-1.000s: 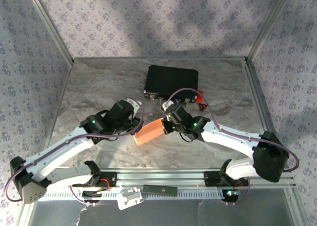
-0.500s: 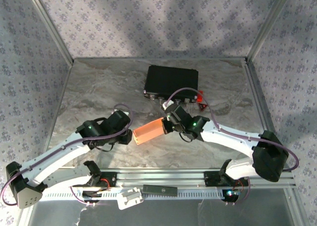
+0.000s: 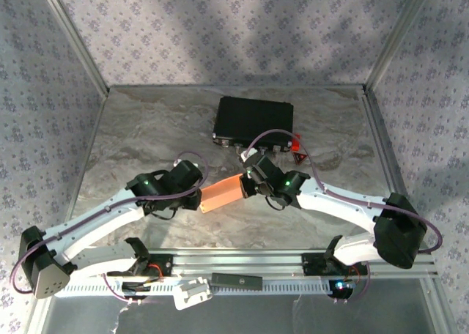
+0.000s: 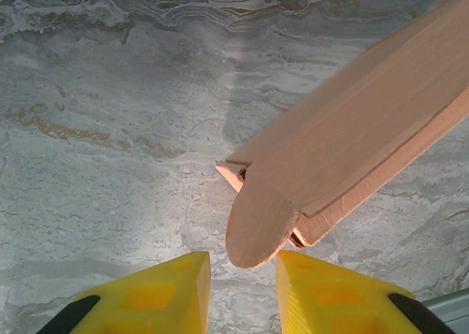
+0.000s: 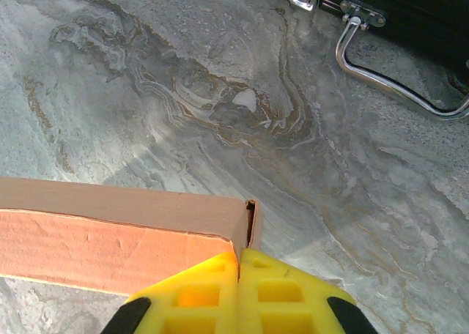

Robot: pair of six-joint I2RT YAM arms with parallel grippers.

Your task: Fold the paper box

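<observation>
Nearest the arm bases, the left pincer stands open at a middling width, holding nothing. Its two yellow fingers sit either side of a rounded tuck flap without touching it.

That flap belongs to the paper box, which lies over the near middle of the desk, between the two arms. From the other end, the right pincer is pressed closed at the corner of the box. It appears to pinch a thin wall of the cardboard there.

By my reading the folding is well along. The sheet already forms a long rectangular sleeve with its sides squared up. The end facing the left pincer is not closed: the rounded flap sticks out and a small side flap pokes out beside it. Tucking these in looks like the remaining work. Whether the end by the right pincer is closed cannot be told.

Farther back, well apart from the box, sits a black case with a metal handle. A small red tag lies just beside it.

The count is one paper box, one black case, one red tag, two arms and two pincers.
</observation>
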